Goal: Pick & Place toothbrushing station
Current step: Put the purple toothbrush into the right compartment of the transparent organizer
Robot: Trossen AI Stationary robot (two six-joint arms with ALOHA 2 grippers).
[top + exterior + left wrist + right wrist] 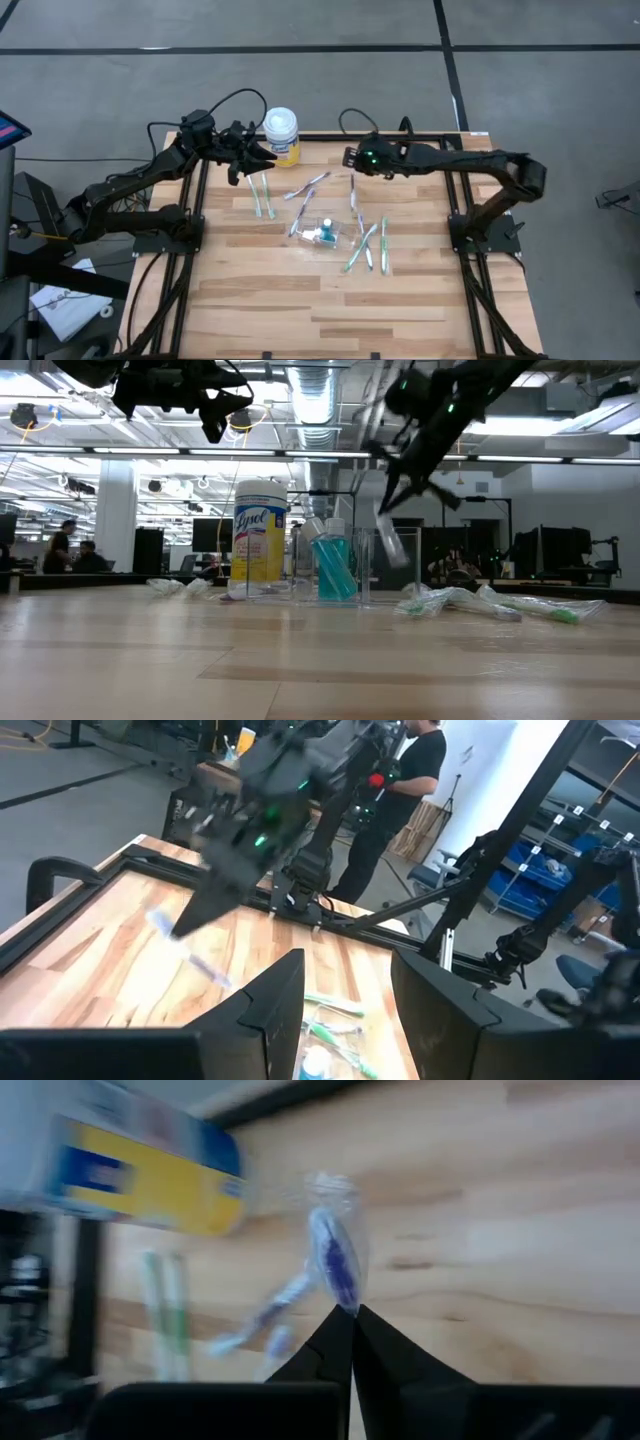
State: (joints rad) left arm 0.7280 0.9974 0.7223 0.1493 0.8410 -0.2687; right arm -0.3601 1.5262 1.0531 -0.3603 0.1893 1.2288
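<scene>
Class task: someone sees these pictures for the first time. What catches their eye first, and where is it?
The right pincer, raised over the table's far middle, is shut on a wrapped purple-and-white toothbrush. Behind it stands a white-and-yellow wipes canister at the wooden table's far edge. A clear plastic cup holding a blue tube lies mid-table among scattered toothbrushes.

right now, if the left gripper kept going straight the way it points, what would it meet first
Probably the right arm's gripper, which hangs directly ahead of the left gripper over the table; depth is unclear, so it could pass above.
</scene>
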